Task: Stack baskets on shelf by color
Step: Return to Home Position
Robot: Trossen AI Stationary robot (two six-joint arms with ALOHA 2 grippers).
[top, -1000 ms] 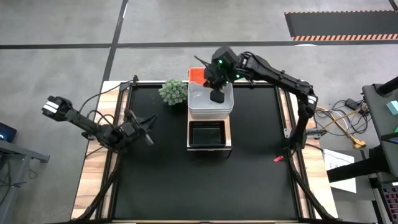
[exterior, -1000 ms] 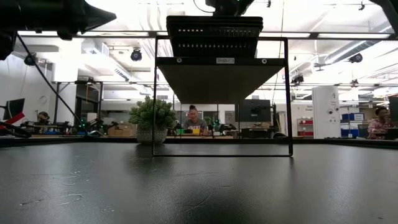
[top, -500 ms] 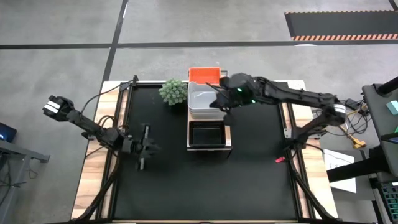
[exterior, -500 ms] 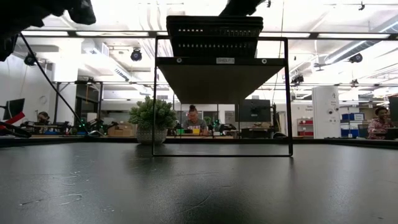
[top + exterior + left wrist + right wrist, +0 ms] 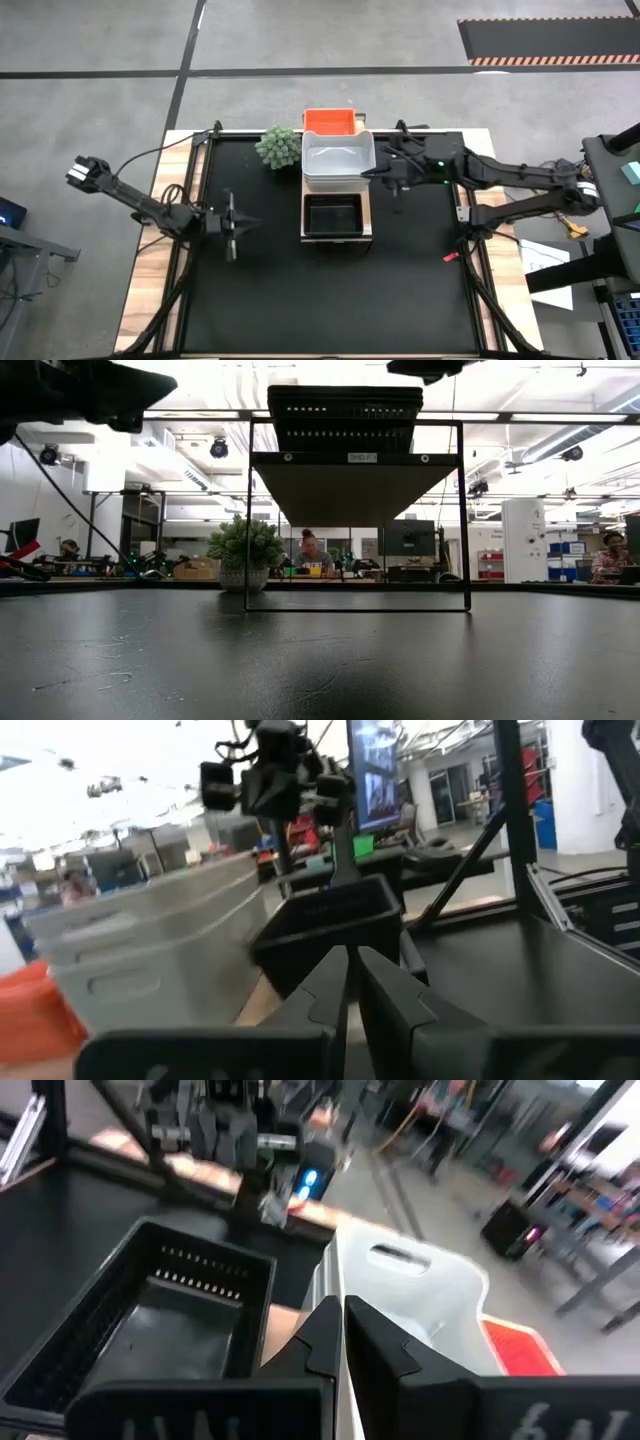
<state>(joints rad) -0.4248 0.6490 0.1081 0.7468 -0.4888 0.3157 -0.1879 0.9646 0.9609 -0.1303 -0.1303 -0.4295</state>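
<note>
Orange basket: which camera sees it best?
The high view. It looks straight down on the orange basket, just beyond the white basket. Both wrist views catch only an orange edge past the white one. The low view shows none of it.

R gripper [image 5: 372, 173] off white baskets [image 5: 338, 160], now just right of shelf [image 5: 369, 218]; L gripper [image 5: 250, 222] still closed.

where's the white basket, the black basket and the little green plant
white basket [image 5: 338, 160]: high view, on the bare floor of the basket.
black basket [image 5: 336, 216]: high view, on its bare dark floor.
green plant [image 5: 280, 147]: high view, on the middle of the spiky foliage.
</note>
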